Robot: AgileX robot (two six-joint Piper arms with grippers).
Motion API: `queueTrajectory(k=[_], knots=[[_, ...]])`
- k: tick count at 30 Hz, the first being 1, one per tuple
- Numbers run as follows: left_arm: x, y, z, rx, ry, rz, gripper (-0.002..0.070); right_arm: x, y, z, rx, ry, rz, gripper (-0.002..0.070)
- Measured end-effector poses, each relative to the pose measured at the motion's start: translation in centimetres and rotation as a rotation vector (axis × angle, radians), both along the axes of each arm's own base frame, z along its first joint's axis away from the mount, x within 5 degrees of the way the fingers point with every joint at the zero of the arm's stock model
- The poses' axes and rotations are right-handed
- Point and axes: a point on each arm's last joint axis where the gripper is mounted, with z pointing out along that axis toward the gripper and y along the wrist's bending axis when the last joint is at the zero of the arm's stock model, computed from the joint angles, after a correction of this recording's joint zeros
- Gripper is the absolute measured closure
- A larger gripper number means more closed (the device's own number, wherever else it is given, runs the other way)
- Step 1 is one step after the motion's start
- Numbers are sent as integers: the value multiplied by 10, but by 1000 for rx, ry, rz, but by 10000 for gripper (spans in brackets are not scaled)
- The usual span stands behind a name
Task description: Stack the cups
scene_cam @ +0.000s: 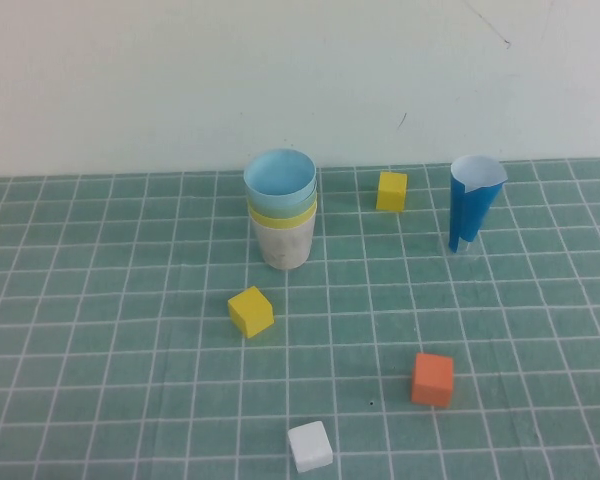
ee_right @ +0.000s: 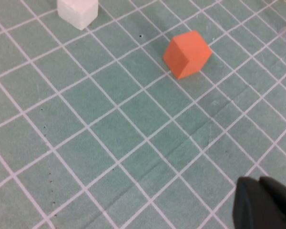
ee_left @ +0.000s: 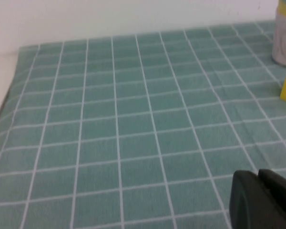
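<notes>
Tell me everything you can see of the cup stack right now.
The cup stack stands upright toward the back of the green checked cloth, near the wall. The cups are nested: a light blue one on top, mouth open, a yellow rim beneath, a whitish one at the bottom. They look like smooth plastic. Nothing touches the stack; the nearest yellow cube sits apart in front.

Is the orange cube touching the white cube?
No, in the high view the orange cube sits apart from the white cube, with bare cloth between them.
</notes>
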Motion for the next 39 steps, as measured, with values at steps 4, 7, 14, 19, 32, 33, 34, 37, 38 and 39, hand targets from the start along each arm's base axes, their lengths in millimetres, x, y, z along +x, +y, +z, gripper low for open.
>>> queueTrajectory(k=[4, 7, 14, 19, 32, 33, 34, 37, 38, 39], knots=[[4, 2, -29, 17, 65, 18, 677, 0, 0, 0, 0, 0, 0, 676], [7, 2, -32, -36, 28, 35, 677, 0, 0, 0, 1, 1, 0, 676], [8, 2, -32, -64, 4, 42, 677, 0, 0, 0, 2, 1, 0, 678], [8, 2, -32, -68, 3, 43, 677, 0, 0, 0, 2, 1, 0, 678], [8, 2, -32, -68, 3, 43, 677, 0, 0, 0, 2, 1, 0, 678], [8, 2, -32, -68, 3, 43, 677, 0, 0, 0, 2, 1, 0, 678], [8, 2, -32, -68, 3, 43, 677, 0, 0, 0, 2, 1, 0, 678], [8, 2, -32, -68, 3, 43, 677, 0, 0, 0, 2, 1, 0, 678], [8, 2, -32, -68, 3, 43, 677, 0, 0, 0, 2, 1, 0, 678], [8, 2, -32, -68, 3, 43, 677, 0, 0, 0, 2, 1, 0, 678]])
